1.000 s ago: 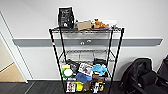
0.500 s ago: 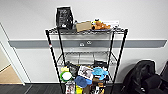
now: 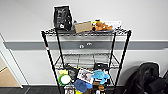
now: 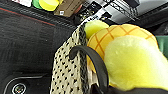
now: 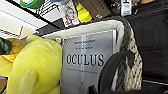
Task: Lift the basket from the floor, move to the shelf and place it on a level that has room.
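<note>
The basket (image 4: 67, 72) is beige woven with dark speckles and hangs above the dark carpet floor (image 4: 27, 45). My left gripper (image 4: 100, 89) is shut on its dark handle (image 4: 95, 60). My right gripper (image 5: 95, 91) is shut on the other handle (image 5: 112, 70), by the pale-lined rim (image 5: 100, 25). Inside lie a yellow plush (image 5: 35, 65) and a grey Oculus box (image 5: 85, 60). The shelf (image 3: 50, 57), a black wire rack, stands ahead against the wall. Its second level (image 3: 85, 65) shows bare grid across the left and middle, with a dark item at its right end.
The top tier carries a black bag (image 3: 62, 17), a cardboard box (image 3: 83, 26) and an orange plush (image 3: 101, 25). The lower tier is crowded, a blue plush (image 3: 100, 75) among the items. A black bag (image 3: 147, 77) sits right of the rack. A doorway with tan floor (image 3: 7, 77) lies left.
The rack has grown larger and wider in the head view, so the camera has come closer to it. The things on the rack have not moved.
</note>
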